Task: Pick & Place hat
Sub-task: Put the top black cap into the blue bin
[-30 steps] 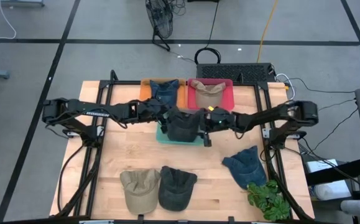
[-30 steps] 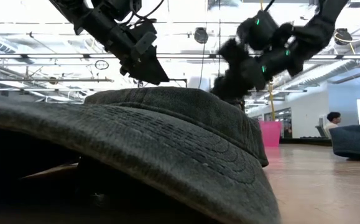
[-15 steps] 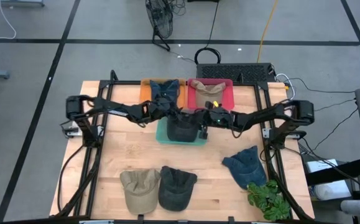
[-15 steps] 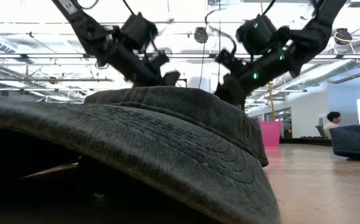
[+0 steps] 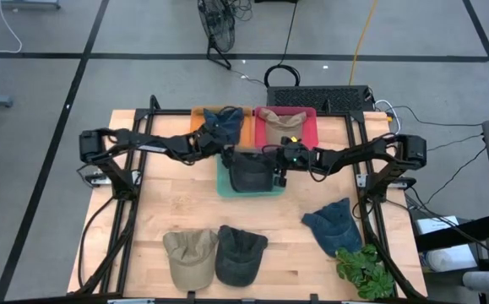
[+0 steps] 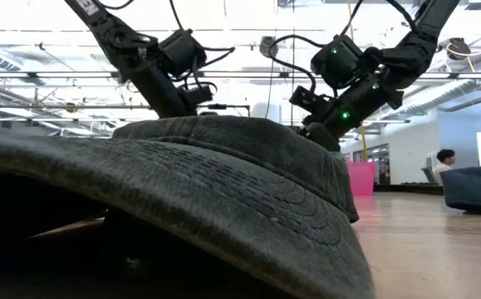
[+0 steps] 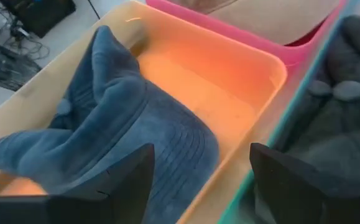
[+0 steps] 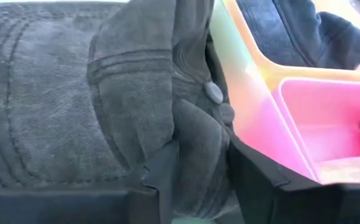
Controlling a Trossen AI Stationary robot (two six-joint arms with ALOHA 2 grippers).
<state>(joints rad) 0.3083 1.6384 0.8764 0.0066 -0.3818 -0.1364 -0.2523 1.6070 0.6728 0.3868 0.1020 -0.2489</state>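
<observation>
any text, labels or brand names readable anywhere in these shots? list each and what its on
None can be read.
Left arm: pale lettering along one link in the high view, too small to read.
Hats, the orange bin, the pink bin and the green bin: no print or logo visible.
Room behind the table in the low view: no legible signs.

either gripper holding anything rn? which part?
Right gripper pinches a fold at the edge of the dark grey hat in the green bin. Left gripper is open, empty.
</observation>
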